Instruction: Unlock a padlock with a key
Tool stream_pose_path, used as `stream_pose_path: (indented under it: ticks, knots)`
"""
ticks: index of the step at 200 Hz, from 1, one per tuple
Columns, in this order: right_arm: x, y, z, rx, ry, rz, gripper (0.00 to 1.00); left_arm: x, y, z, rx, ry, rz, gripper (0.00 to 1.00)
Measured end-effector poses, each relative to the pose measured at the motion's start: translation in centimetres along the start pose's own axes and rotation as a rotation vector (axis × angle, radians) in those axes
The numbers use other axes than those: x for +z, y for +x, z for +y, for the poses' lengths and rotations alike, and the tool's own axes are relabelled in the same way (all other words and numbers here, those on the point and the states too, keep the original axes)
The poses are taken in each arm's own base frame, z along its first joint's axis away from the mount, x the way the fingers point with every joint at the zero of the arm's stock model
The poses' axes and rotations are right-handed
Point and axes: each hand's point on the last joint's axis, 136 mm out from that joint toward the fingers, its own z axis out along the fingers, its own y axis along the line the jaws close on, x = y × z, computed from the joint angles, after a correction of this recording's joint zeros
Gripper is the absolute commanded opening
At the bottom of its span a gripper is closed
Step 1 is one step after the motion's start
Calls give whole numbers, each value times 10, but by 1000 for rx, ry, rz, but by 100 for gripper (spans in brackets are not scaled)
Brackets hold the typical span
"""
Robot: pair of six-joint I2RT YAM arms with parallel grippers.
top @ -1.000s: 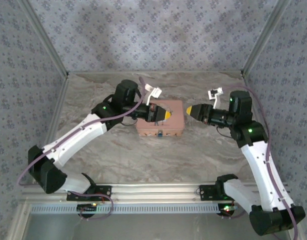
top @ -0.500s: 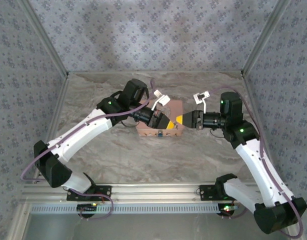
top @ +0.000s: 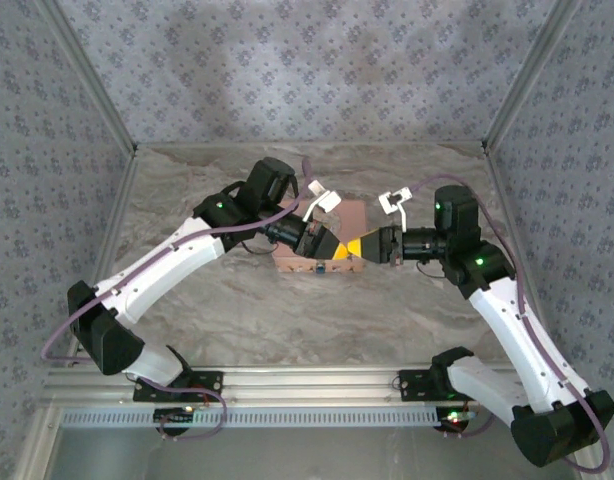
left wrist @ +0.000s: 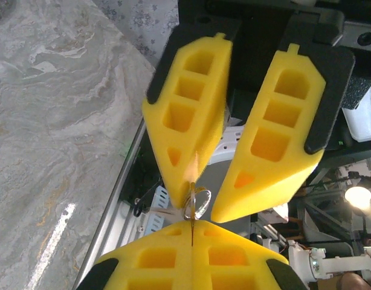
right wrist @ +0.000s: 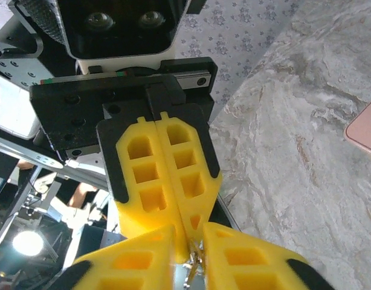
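Observation:
My left gripper [top: 337, 247] hangs over the pink tin [top: 290, 260], tip to tip with my right gripper [top: 359, 245]. The left gripper [left wrist: 191, 228] is shut on the key [left wrist: 191, 219], a thin sliver seen edge-on that sticks out from between its yellow pads. The key's small ring [left wrist: 199, 202] hangs just beyond them. My right gripper [right wrist: 194, 257] stands narrowly open, with one pad on each side of the ring and the key's head [right wrist: 196, 261]. The tiny blue padlock [top: 318, 267] lies at the tin's front edge, below both grippers.
The marble tabletop [top: 387, 310] has free room in front of and beside the tin. Patterned walls close in the back and both sides. A metal rail [top: 317, 380] with the arm bases runs along the near edge. A corner of the tin [right wrist: 364, 130] lies below the right gripper.
Both grippers have moved together over the tin until their tips meet. The right gripper's jaws have narrowed around the key's ring. The left gripper has stayed shut on the key.

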Motion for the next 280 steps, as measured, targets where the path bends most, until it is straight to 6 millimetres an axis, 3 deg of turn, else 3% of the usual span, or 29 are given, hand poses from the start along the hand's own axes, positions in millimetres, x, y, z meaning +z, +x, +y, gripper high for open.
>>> stream_pose_path:
  ticks: [22,61,82,104,136,150,166,198,224,280]
  knots:
    - [0,1,-1,2,4,3,0,0,2,0,-4,3,9,0]
    - [2,5,-2,-26,10,15,0,-1,5,0,-13,-2,20,0]
    - [2,5,-5,-65,59,9,0,-2,4,4,-21,-22,14,27]
    - [-1,4,-9,-136,155,-19,0,-11,-9,18,-66,-61,-49,37]
    - [-8,-5,-8,-318,331,-93,0,-34,-23,62,-239,-163,-185,50]
    - [-13,-12,-10,-401,419,-130,0,-36,-25,73,-310,-176,-215,51]
    - [-18,-21,-13,-492,508,-172,0,-32,-27,76,-377,-162,-239,58]
    - [-17,-32,-13,-708,618,-251,0,-25,-34,70,-470,-120,-273,57]
    - [-9,-30,-21,-866,695,-253,0,-21,-43,58,-523,-66,-299,49]
    - [-13,-52,-12,-1003,781,-339,0,-12,-49,41,-621,7,-302,45]
